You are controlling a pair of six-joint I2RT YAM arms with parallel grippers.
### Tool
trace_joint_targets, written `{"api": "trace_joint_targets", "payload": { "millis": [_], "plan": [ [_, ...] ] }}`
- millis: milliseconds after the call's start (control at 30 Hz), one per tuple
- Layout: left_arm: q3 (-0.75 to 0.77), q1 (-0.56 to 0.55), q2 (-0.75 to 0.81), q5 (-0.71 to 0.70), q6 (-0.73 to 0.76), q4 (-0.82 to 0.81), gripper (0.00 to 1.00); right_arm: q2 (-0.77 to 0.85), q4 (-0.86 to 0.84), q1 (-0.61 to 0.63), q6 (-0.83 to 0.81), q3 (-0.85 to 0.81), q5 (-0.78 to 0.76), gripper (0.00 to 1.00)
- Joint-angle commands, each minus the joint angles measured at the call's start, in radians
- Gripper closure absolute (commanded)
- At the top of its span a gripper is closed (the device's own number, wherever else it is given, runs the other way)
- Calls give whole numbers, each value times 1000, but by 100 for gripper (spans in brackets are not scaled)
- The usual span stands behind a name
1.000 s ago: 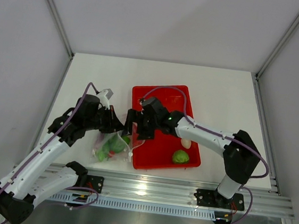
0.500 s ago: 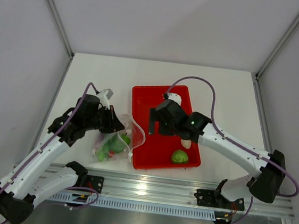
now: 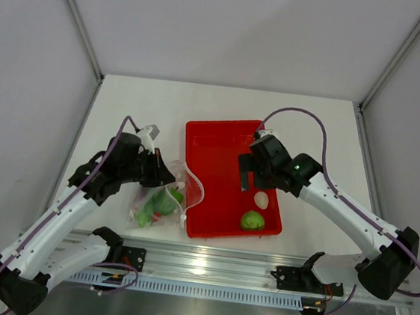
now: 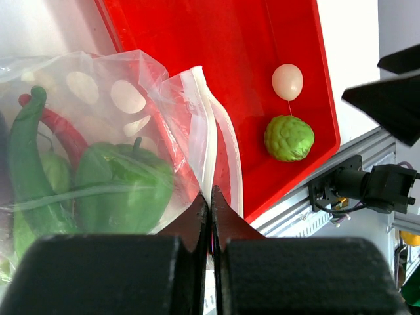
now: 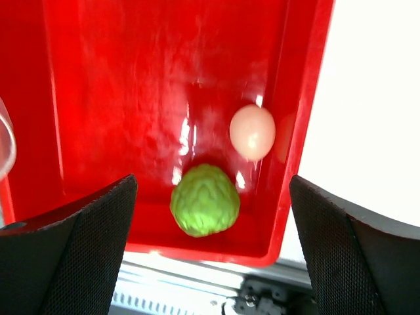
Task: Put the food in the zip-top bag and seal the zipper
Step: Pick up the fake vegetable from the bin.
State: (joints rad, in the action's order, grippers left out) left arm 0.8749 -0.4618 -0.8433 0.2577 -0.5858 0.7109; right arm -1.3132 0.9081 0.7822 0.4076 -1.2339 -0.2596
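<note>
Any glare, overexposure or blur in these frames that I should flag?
Right wrist: white glare streaks on the red tray floor, and the table beside it is blown out. Left wrist: only a faint sheen on the zip-top bag. Top external: even light, sharp.

The white table (image 3: 139,112) carries two things, both set toward its near edge, where a metal rail (image 3: 258,272) runs along the front. A red tray (image 3: 223,144) sits flat near the middle, its long side running away from the arms. Just to the tray's left lies the clear zip-top bag (image 3: 152,206) (its mouth edge laps over the tray's left rim).
</note>
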Motion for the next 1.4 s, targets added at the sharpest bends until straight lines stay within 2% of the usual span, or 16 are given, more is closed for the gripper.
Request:
{"api": "trace_joint_targets", "payload": {
  "millis": [0,200,500,867,933,1367],
  "plan": [
    [-10,0,-2,3,-2,-42,100,-23,69,22,-32,-27,8,1],
    [-4,-1,-7,11,-2,-50,100,-116,147,49,94,-18,37,7],
    [-20,0,-2,11,1,-48,100,-199,104,94,160,73,100,13],
    [-27,-1,-8,11,6,-54,99,-251,69,115,191,135,149,5],
    [-27,-1,-5,9,7,-53,99,-256,63,117,194,145,157,1],
    [-28,0,-13,6,11,-54,99,-265,32,120,201,200,168,5]
  ]
}}
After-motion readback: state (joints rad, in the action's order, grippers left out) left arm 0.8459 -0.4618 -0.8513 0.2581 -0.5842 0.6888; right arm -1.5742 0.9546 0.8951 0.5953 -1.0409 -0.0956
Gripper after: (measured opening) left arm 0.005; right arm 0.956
